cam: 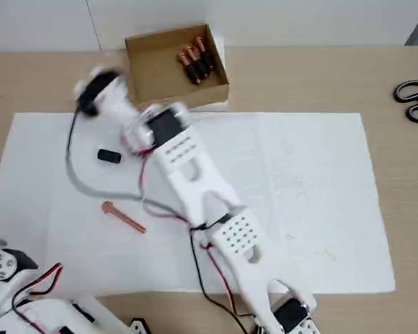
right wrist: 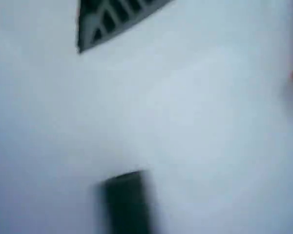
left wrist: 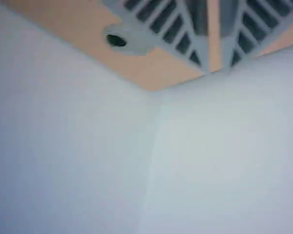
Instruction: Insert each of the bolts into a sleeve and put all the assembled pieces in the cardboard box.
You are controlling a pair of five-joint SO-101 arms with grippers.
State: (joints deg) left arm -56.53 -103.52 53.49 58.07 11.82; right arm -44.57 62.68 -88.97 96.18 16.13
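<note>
A copper bolt (cam: 123, 217) lies on the white paper (cam: 299, 195) at the left. A black sleeve (cam: 109, 156) lies apart from it, farther back. The cardboard box (cam: 148, 69) at the back holds several bolts in sleeves (cam: 195, 61). My right arm stretches diagonally across the paper, and its gripper (cam: 97, 89) is blurred just left of the box and behind the loose sleeve. In the right wrist view a blurred dark block (right wrist: 124, 202) stands before a pale surface. My left arm (cam: 3, 268) is folded at the front left corner.
Black scissors (cam: 414, 101) lie on the wooden table at the far right. The paper's right half is bare. The left wrist view looks at the white paper and the table, with my gripper's slatted fingers at the top.
</note>
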